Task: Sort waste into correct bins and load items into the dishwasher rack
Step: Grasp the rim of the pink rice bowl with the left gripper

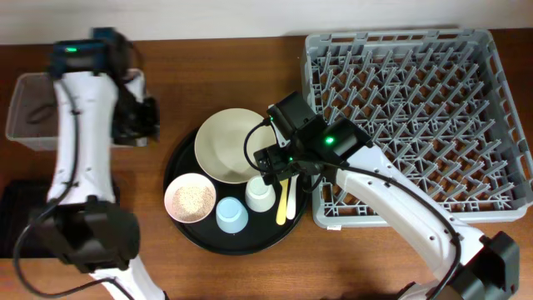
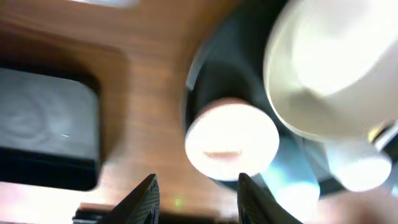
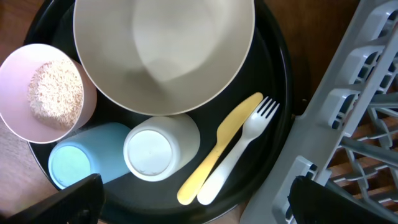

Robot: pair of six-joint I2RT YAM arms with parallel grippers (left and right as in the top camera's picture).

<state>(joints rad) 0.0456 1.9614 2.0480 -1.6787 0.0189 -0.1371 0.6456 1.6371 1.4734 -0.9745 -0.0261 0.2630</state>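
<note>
Two arms over a brown wood-grain tabletop, both claws spread and holding nothing.

Nearest, the shallow black rectangular tray (image 1: 12,208) lies at the left edge of the wood. The round black tray (image 1: 241,243) in the middle carries the light blue cup (image 1: 231,215), the pink bowl (image 1: 190,198) holding the rice-like grains (image 3: 55,93), and the white cup (image 1: 260,194). The right claw (image 3: 196,186) hangs wide open over the cream fork (image 3: 239,149) and pale yellow utensil (image 3: 214,155), which lie side by side, touching. Farther back on that tray sits the cream bowl (image 1: 229,143). The grey dishwasher rack (image 1: 416,117) fills the right side, its near corner just beside the round tray. The left claw (image 2: 197,180), seen blurred, is parted over bare wood between the round tray and the clear tub (image 1: 21,92) at far left. A pale strip runs beyond the far edge.
</note>
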